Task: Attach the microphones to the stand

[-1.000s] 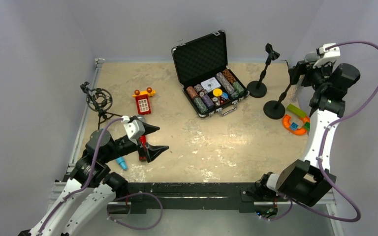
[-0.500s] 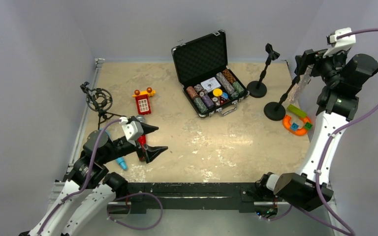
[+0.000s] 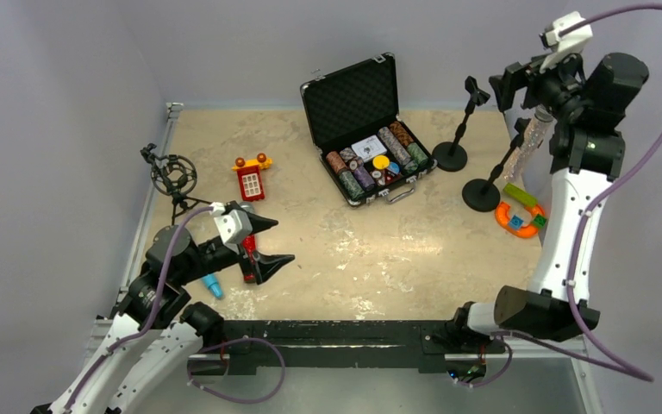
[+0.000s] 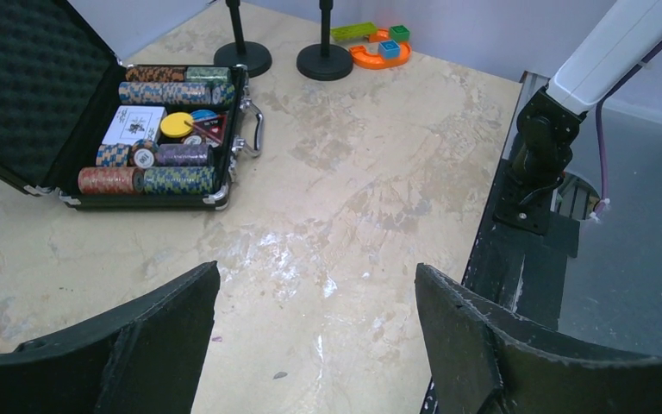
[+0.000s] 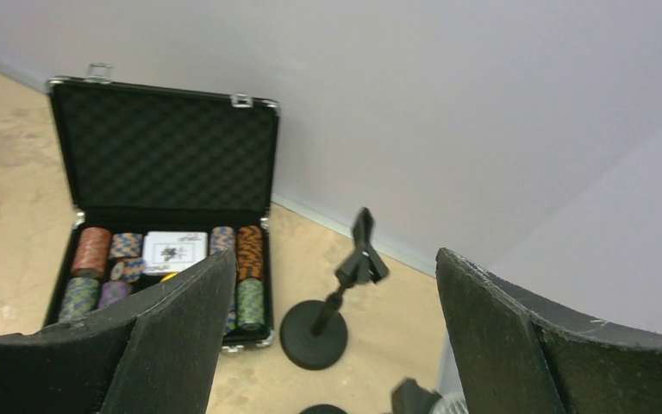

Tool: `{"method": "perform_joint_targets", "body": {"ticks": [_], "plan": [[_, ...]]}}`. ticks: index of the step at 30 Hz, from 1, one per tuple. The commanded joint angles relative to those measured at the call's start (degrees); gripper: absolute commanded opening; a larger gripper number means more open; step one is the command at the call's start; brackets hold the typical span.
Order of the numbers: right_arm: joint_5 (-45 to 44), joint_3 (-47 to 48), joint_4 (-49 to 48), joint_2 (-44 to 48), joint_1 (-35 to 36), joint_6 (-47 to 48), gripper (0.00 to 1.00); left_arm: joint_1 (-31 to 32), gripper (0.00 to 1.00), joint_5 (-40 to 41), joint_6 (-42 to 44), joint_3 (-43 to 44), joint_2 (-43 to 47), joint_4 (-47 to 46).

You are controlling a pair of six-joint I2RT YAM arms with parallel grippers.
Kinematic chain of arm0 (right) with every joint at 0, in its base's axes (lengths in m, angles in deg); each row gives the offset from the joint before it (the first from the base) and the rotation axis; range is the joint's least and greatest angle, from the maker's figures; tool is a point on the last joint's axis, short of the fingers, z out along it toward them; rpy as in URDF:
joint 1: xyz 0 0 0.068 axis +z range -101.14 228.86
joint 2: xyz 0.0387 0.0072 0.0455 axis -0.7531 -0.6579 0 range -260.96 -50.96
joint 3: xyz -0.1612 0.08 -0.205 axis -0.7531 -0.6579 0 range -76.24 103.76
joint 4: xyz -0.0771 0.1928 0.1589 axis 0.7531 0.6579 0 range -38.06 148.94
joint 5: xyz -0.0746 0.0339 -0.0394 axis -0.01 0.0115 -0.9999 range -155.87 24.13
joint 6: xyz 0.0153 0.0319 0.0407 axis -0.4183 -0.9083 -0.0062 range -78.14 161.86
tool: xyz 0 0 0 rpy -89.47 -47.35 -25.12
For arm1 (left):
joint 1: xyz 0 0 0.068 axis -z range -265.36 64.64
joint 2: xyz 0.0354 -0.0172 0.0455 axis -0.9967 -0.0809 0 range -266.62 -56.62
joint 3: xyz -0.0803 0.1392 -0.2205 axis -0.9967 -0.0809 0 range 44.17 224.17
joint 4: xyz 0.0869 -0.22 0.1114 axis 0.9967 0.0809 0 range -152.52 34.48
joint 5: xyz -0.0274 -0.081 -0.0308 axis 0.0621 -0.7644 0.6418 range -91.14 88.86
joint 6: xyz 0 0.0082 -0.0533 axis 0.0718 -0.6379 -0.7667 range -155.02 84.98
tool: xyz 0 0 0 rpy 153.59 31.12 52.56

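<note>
One microphone lies on the surface under the left hand, just behind its fingertips. A second microphone lies further back, near that arm's base. Off the hand's left side sits a toy phone, with a tripod mount behind it. Ahead and to the left stands an open case with chips in it. Below the right hand is the far stand, beside the case. The near stand has a third microphone at its top and a ring toy beside its foot.
</note>
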Motion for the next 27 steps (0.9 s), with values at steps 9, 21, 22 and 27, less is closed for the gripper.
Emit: {"method": "perform_joint_targets", "body": {"ticks": [9, 21, 22, 27], "plan": [[-19.85, 13.06, 9.70, -17.97, 13.83, 0.86, 0.87, 0.03, 0.88, 1.08, -2.23, 2.11, -2.60, -3.41], [-37.91, 19.95, 5.34, -30.98, 16.48, -2.00, 0.84, 0.07, 0.88, 1.72, -3.01, 1.08, -3.98, -4.33], [-38.40, 20.60, 5.50, -31.87, 16.48, -1.95, 0.83, 0.02, 0.88, 1.80, -3.00, 1.06, -3.94, -4.26], [-38.14, 21.87, 5.56, -34.79, 16.48, -1.69, 0.81, 0.00, 0.88, 2.02, -2.51, 0.83, -3.81, -3.65]]}}
